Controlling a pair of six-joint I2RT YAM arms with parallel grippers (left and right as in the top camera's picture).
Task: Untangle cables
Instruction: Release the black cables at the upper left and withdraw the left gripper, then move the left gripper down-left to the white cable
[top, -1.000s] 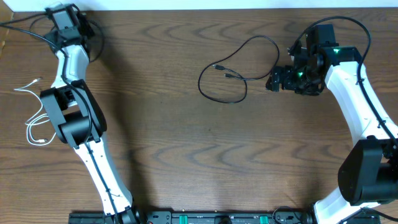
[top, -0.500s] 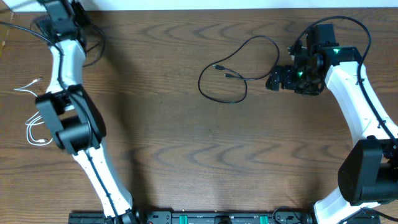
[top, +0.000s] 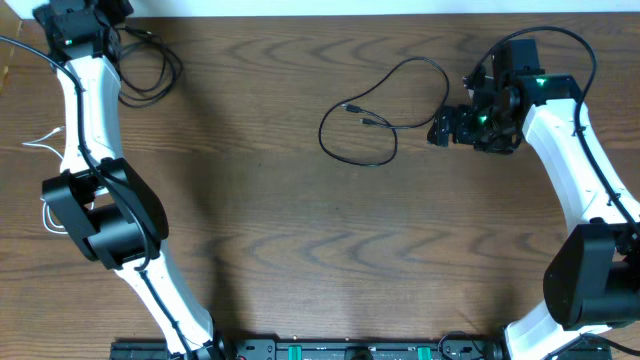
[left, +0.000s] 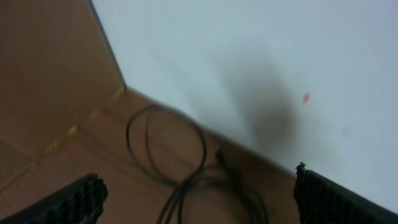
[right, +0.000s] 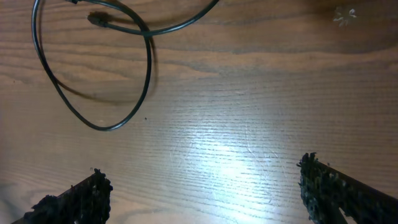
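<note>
Your left pincer stands wide and holds nothing, up at the far left corner of the surface. One black cable lies in loose loops there, just ahead of its fingers and close to the white wall. Your right pincer is wide too, with nothing in it. The second black cable lies in an open loop just beside it, mid-surface. The white cable lies at the left edge, partly hidden by your left arm.

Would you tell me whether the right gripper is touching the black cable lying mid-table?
Apart. The right wrist view shows a clear gap between the right gripper and the black cable.
</note>
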